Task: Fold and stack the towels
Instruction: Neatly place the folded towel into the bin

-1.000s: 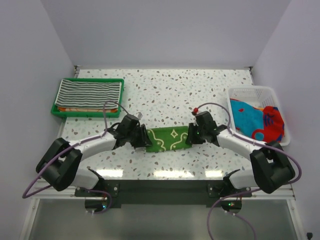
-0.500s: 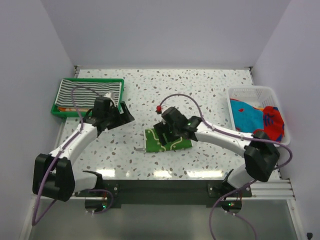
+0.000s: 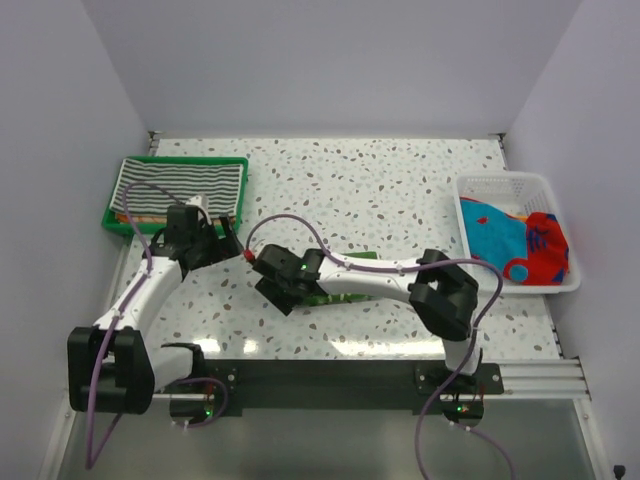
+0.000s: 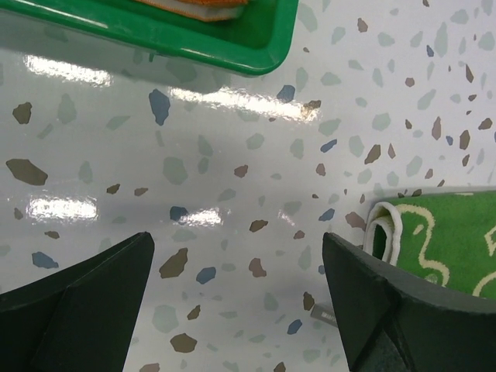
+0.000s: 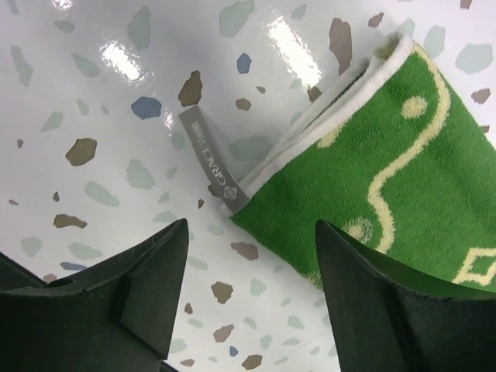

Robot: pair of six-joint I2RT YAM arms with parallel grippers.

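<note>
A folded green towel with white drawings [image 5: 387, 170] lies flat on the table, its grey label [image 5: 213, 174] sticking out at one corner. From above, the right arm covers most of the green towel [image 3: 330, 299]. My right gripper [image 5: 252, 225] is open just off that corner and holds nothing; the top view shows the right gripper [image 3: 275, 290] at the towel's left end. My left gripper [image 4: 236, 263] is open over bare table, with the green towel [image 4: 434, 240] beside its right finger. In the top view the left gripper [image 3: 215, 243] is near the tray. A black-and-white striped towel [image 3: 180, 185] lies on top in the tray.
The green tray [image 3: 115, 225] stands at the back left, and its corner [image 4: 232, 39] is just ahead of the left gripper. A white mesh basket [image 3: 505, 182] at the right holds a red towel [image 3: 545, 245] and a blue cloth [image 3: 495, 235].
Both grippers have let go of the green towel and opened. It is still folded to about the same size. The left arm drew back toward the tray, and the right arm swept left across the towel.
</note>
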